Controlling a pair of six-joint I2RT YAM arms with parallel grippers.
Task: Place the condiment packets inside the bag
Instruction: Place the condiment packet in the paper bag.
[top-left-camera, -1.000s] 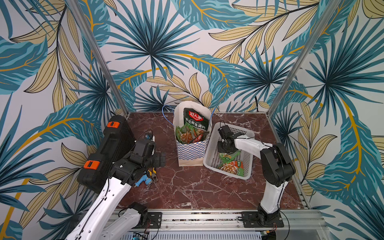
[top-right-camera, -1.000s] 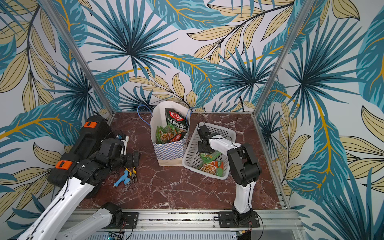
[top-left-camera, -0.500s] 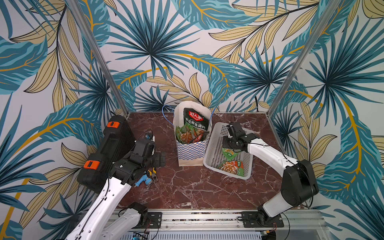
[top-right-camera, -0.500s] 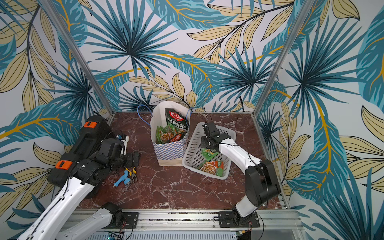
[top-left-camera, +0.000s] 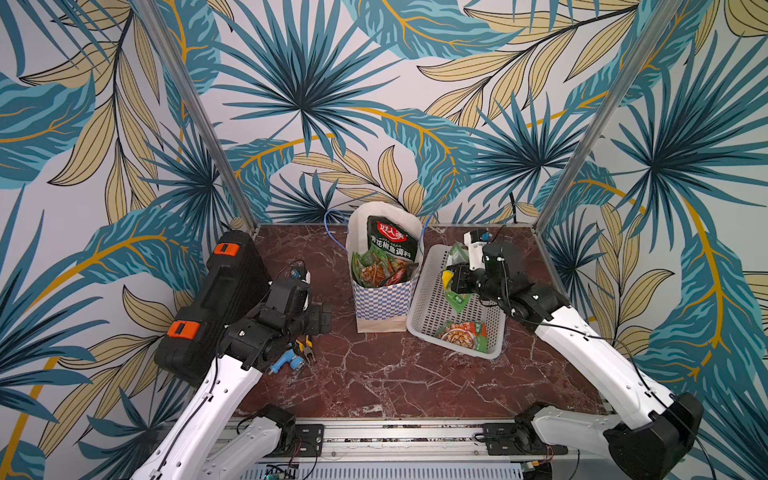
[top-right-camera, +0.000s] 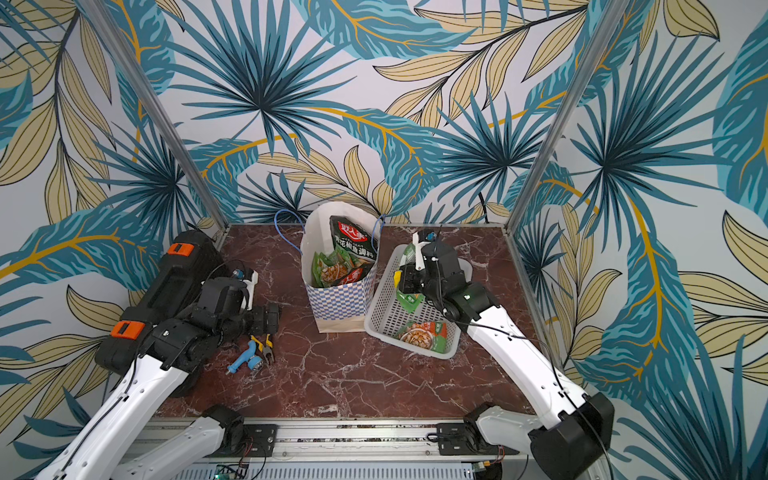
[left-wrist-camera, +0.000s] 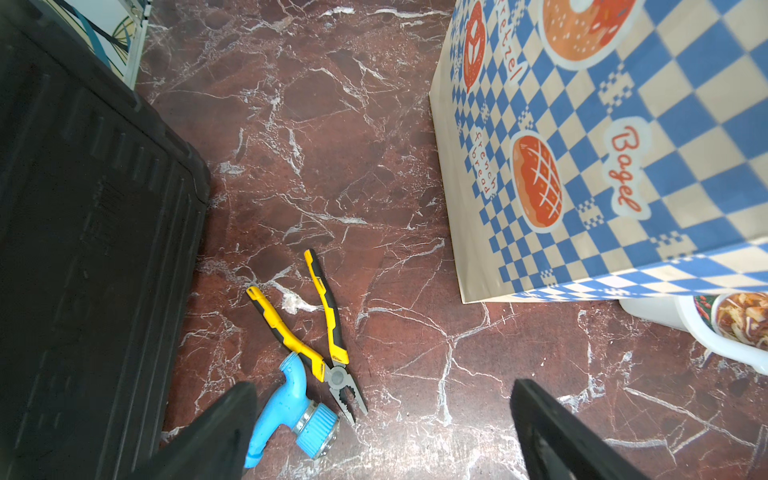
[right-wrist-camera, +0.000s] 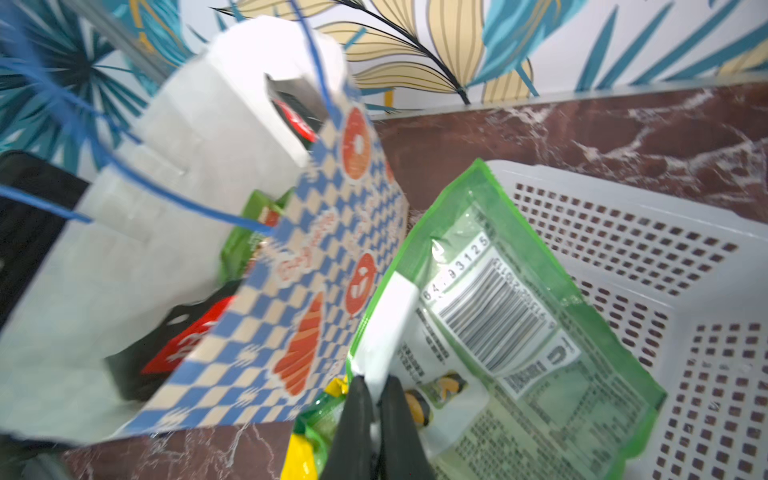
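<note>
Both top views look down from high on my own side at the whole red-brown marble tabletop (top-left-camera: 374, 374). My left wrist camera looks down close beside the blue-and-white checkered paper bag (left-wrist-camera: 623, 145); my right wrist camera, closer, shares that bag.

Open counter (top-left-camera: 395, 374) spans the lower centre in both top views, and I can pass there freely. At left, the black case (top-left-camera: 216, 299), pliers (left-wrist-camera: 337, 376) and blue nozzle (left-wrist-camera: 286, 399) hem in my left claw (left-wrist-camera: 382, 386). At centre, the bag (top-left-camera: 384, 299) and basket (top-left-camera: 432, 291) stand just beside each other, with no passable gap.
</note>
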